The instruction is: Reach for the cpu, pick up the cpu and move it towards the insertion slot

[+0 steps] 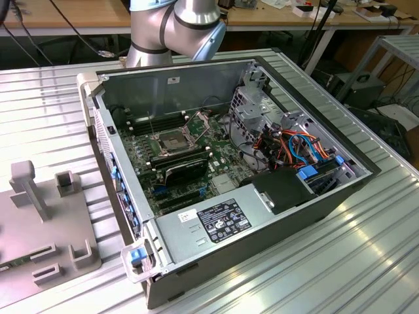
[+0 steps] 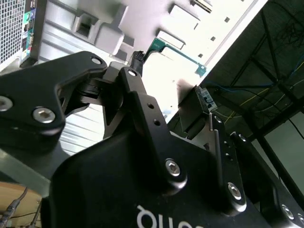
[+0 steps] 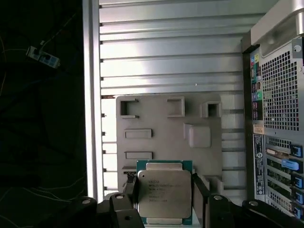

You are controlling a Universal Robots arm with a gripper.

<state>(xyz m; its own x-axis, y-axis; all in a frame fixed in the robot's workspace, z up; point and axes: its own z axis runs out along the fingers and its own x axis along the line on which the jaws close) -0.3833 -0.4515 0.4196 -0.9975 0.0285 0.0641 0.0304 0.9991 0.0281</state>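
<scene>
1. In the first wrist view the cpu point(image 3: 164, 192) sits between the two black fingers point(image 3: 130, 187) of the hand point(image 3: 165, 190); its silver-beige face is turned to the camera, with a green edge showing above and below the metal lid.
2. The fingers press on opposite side edges of the chip, so the hand is clamped on the cpu (no gap shows on either side).
3. Behind the chip lies a grey fixture plate point(image 3: 168, 137) with raised pockets and slots, resting on the ribbed metal surface point(image 3: 166, 61). The chip looks lifted clear of the plate, though how far I cannot tell.
4. Beside the plate in that same view stands the perforated rear panel of the computer case point(image 3: 280, 118).
5. In the second wrist view the black linkages of the hand point(image 2: 166, 109) take up most of the frame, and the green edge of the held chip point(image 2: 178, 52) shows at the fingertips.
6. In the exterior view the open case point(image 1: 229, 163) lies on the ribbed surface point(image 1: 366, 261), with the insertion slot point(image 1: 171, 140) on the motherboard, its dark centre framed by silver brackets that stand raised.
7. The fixture plate point(image 1: 39, 235) is at the exterior view's left, well apart from the socket.
8. The arm's grey elbow joint point(image 1: 177, 26) rises behind the case.
</scene>
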